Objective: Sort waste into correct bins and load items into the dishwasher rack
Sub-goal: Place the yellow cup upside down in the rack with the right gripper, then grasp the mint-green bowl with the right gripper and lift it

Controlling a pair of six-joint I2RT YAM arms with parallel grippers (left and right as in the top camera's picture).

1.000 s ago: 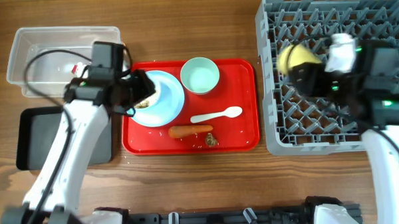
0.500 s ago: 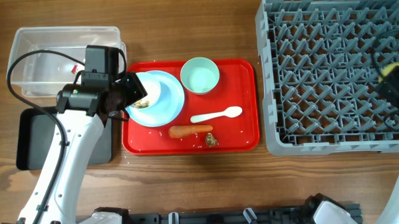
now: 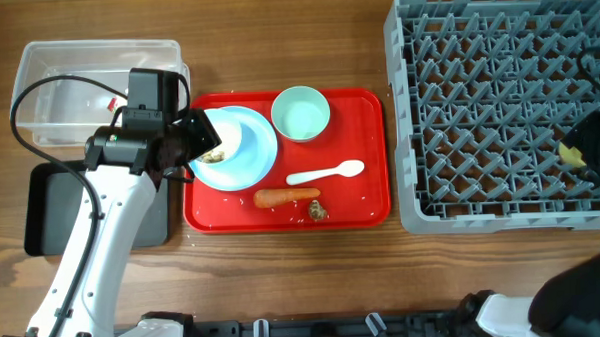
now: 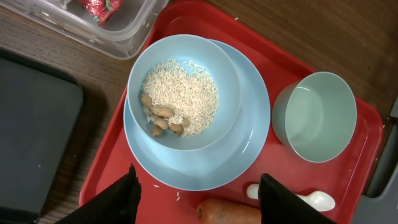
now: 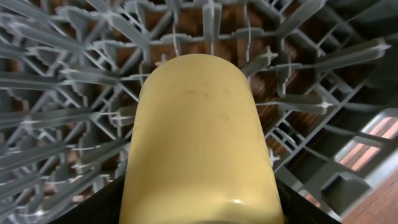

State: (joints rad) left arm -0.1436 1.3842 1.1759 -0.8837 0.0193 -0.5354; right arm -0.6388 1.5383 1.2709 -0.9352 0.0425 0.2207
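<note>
My left gripper (image 3: 194,142) (image 4: 199,186) is open and empty above the near edge of the light-blue plate (image 3: 255,162) (image 4: 249,146). On the plate sits the pale blue bowl (image 4: 230,81) holding rice and brown scraps (image 4: 165,115). The mint-green bowl (image 3: 300,113) (image 4: 314,115), white spoon (image 3: 325,173) and carrot (image 3: 286,197) lie on the red tray. A red-and-white wrapper (image 4: 99,7) is in the clear tub (image 3: 37,73). My right gripper (image 3: 584,149) (image 5: 199,208) is shut on the yellow cup (image 3: 570,156) (image 5: 202,137) over the rack (image 3: 478,102). The tissue is out of view.
The red tray (image 3: 367,211) lies between the tub and the rack. The black tray (image 3: 46,207) sits in front of the tub, partly under my left arm. Small brown scraps (image 3: 317,213) lie by the carrot. Upright pegs (image 5: 74,81) surround the cup.
My right gripper has carried the yellow cup from the rack's left-middle to its right edge. My left arm shifted slightly left, then stayed still.
</note>
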